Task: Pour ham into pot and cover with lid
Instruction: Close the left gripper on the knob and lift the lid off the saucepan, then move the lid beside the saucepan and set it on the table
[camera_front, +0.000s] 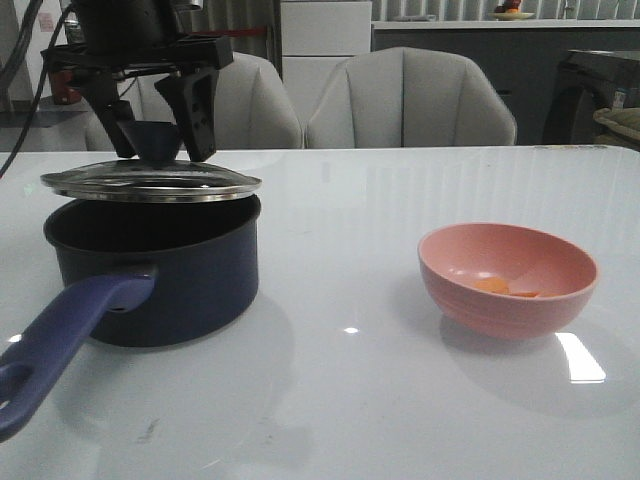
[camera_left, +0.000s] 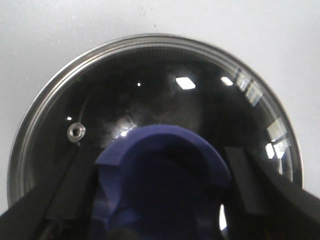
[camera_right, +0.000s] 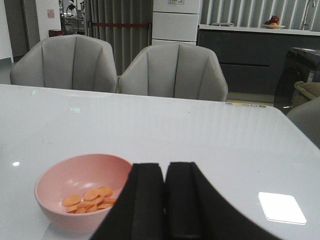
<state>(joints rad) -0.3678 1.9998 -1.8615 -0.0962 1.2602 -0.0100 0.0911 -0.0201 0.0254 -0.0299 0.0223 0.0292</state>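
Glass lid is held by its knob in the left gripper over the pot. Ham is seen clearly in the bowl only from the right wrist, where the right gripper is closed and empty.

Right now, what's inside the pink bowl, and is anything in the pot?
The pink bowl holds the ham, a small heap of flat orange slices. The pot sits under the lid gripped by the left gripper; its dark interior shows nothing clearly, so I can't tell.
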